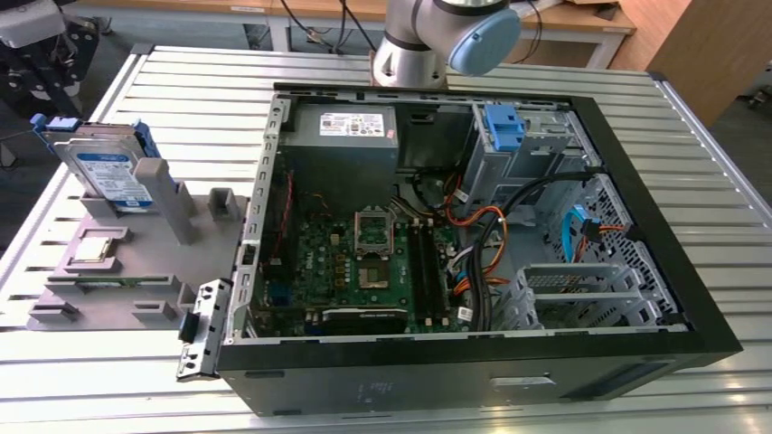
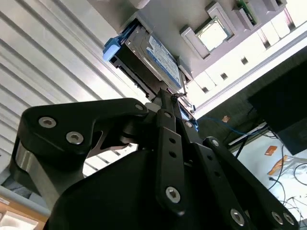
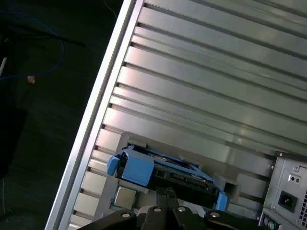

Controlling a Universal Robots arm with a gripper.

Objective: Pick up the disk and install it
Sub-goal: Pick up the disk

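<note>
The disk (image 1: 112, 170) is a silver drive with a white-and-blue label in a bright blue frame. It stands on edge in a slot of the grey holder (image 1: 121, 294) at the exterior view's left. In both wrist views my gripper (image 2: 165, 96) (image 3: 165, 192) hovers above the disk (image 2: 160, 55) (image 3: 163, 172), apart from it. Its black fingers are shut, tips together, with nothing between them. In the exterior view the arm's base (image 1: 440, 36) rises behind the computer case.
The open computer case (image 1: 483, 353) lies at the centre, showing its motherboard (image 1: 362, 262), cables and a blue bracket (image 1: 507, 127). A small square silver chip (image 1: 99, 249) (image 2: 213, 32) rests on the holder. The table's slatted metal top (image 3: 216, 86) ends at an edge (image 3: 103, 96).
</note>
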